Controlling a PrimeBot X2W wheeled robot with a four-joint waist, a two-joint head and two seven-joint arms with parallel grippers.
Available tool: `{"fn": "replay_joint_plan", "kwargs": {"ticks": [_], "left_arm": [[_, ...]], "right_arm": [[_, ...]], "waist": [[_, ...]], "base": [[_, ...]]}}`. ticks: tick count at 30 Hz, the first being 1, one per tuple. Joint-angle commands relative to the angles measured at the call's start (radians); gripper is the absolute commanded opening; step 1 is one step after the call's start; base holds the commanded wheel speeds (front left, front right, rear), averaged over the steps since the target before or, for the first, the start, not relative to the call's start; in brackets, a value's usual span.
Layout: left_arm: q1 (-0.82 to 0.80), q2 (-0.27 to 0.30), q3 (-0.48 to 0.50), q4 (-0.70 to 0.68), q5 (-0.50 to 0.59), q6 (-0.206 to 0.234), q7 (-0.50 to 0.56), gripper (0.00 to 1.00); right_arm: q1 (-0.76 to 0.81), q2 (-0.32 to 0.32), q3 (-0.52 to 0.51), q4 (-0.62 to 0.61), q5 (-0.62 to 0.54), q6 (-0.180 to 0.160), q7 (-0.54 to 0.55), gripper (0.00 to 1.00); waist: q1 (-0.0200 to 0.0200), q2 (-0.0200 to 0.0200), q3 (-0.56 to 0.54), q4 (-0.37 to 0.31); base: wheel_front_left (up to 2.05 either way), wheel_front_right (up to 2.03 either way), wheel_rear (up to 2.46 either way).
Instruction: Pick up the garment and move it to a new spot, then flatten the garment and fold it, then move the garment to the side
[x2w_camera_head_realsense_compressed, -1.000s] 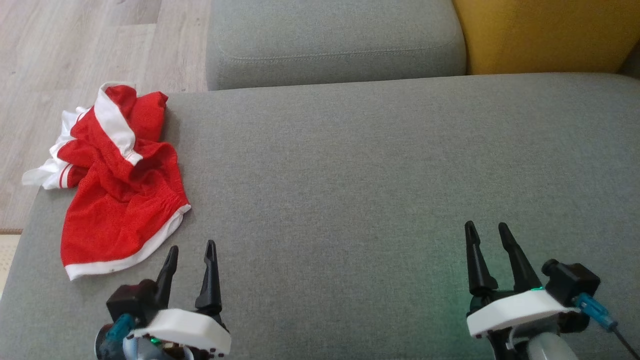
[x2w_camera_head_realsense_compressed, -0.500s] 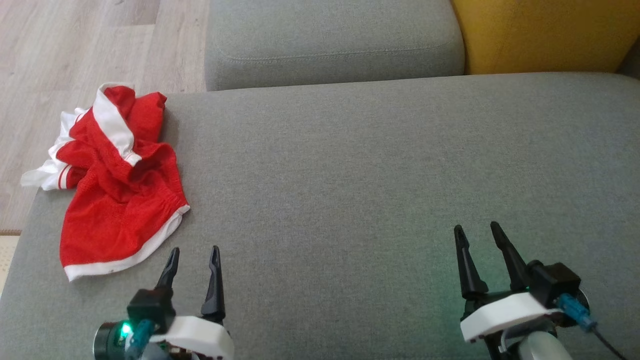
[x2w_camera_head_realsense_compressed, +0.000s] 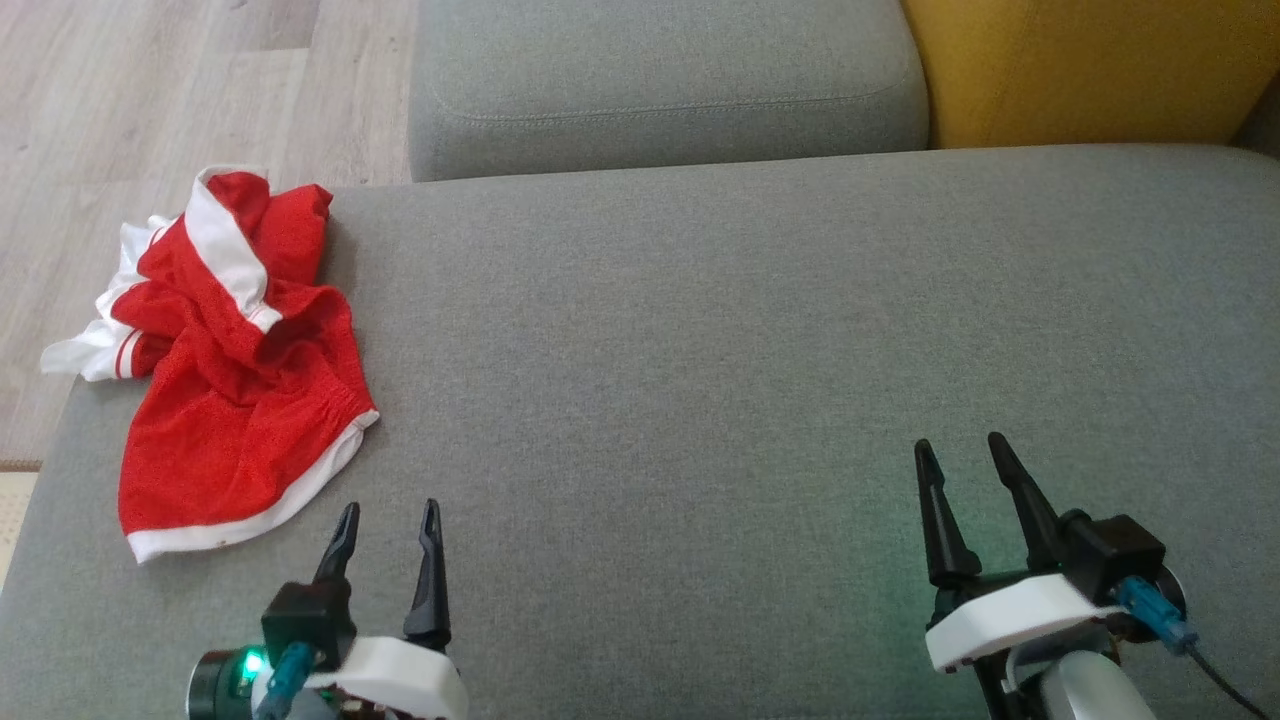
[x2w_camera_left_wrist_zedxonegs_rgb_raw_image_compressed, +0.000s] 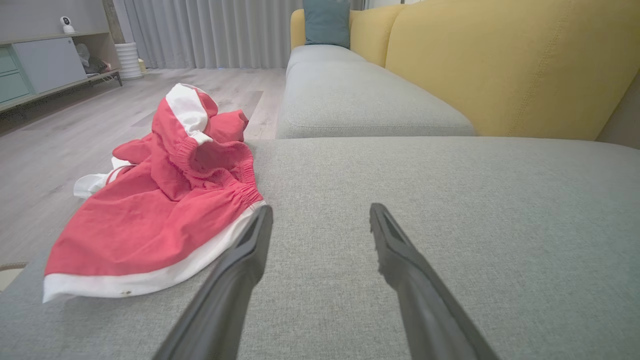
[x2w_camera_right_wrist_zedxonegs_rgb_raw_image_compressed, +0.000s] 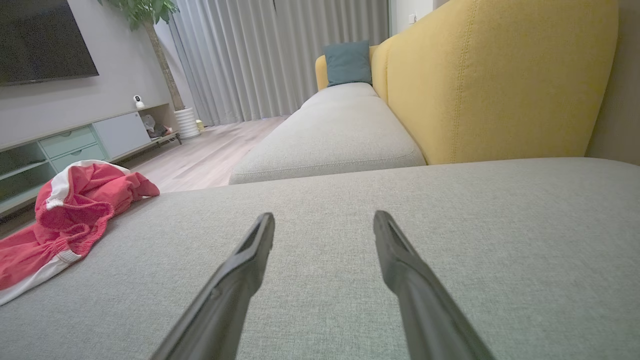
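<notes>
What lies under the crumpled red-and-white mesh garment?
The grey fabric sofa cushion; the garment's white part overhangs its edge above the wooden floor. Anything beneath the folds is covered.

Garment (x2w_camera_head_realsense_compressed: 235, 400) on sofa seat (x2w_camera_head_realsense_compressed: 750, 330) far-L edge, just ahead of L gripper (x2w_camera_head_realsense_compressed: 390, 506); R gripper (x2w_camera_head_realsense_compressed: 957, 441) well apart

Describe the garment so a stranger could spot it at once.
Find the wide grey seat and go to its left edge, beside the wood floor. The garment lies crumpled there, ahead of the left gripper. Its red cloth with white bands stands out against all the grey.
</notes>
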Motion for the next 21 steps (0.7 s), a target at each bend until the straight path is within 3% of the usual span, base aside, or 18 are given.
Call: {"fn": "replay_joint_plan", "kwargs": {"ticks": [1, 21], "left_arm": [[-0.031, 0.008, 0.038, -0.028, -0.01, 0.008, -0.013, 1.0], [-0.033, 0.008, 0.041, -0.019, -0.023, 0.007, -0.013, 1.0]], "right_arm": [[-0.049, -0.009, 0.019, -0.025, 0.003, 0.008, -0.012, 1.0], [-0.047, -0.009, 0.015, -0.026, 0.002, 0.008, -0.012, 1.0]], "waist": [[0.0, -0.0001, 0.0, -0.001], [0.0, -0.0001, 0.002, -0.001]], "base": [[0.0, 0.0, 0.0], [0.0, 0.0, 0.0]]}}
